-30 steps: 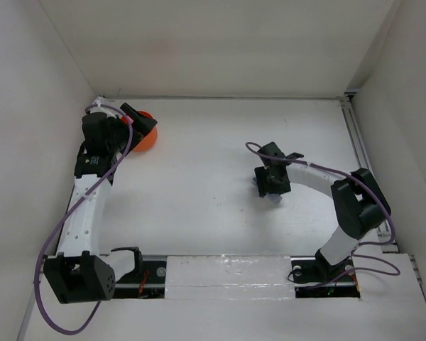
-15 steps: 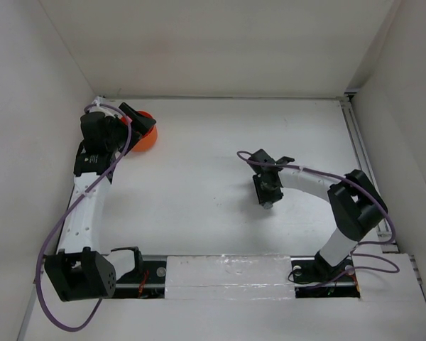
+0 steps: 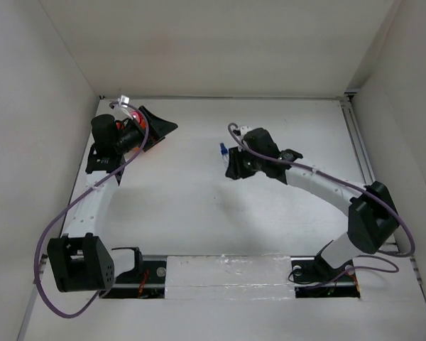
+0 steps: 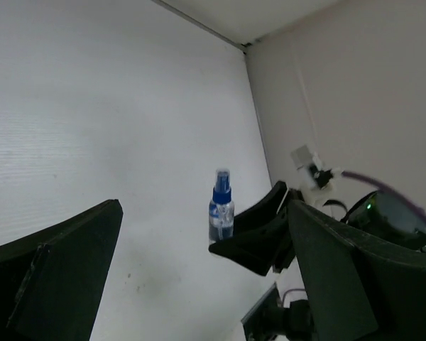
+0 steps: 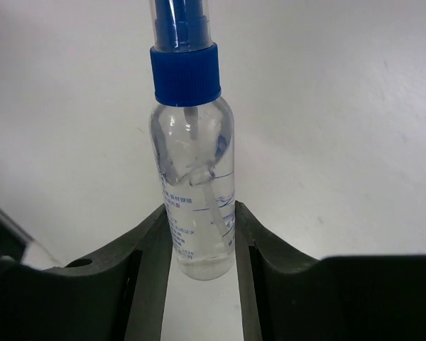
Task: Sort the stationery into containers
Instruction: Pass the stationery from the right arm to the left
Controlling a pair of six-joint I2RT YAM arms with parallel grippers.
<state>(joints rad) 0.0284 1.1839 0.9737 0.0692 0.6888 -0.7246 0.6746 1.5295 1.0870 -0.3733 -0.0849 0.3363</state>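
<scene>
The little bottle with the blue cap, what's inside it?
Through the clear bottle a thin tube runs down from the blue cap. The fingers of the right end effector hide its lower sides. Clear liquid is inside.

We see a small clear bottle [image 5: 193,170] with a blue cap, upright near mid-tabletop, its lower body pinched in the right gripper [image 5: 199,234].

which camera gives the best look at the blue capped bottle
Right wrist: the blue-capped bottle fills the frame, its clear body and label visible, clamped between the fingers. Left wrist shows it small and distant; top external shows only a blue speck.
</scene>
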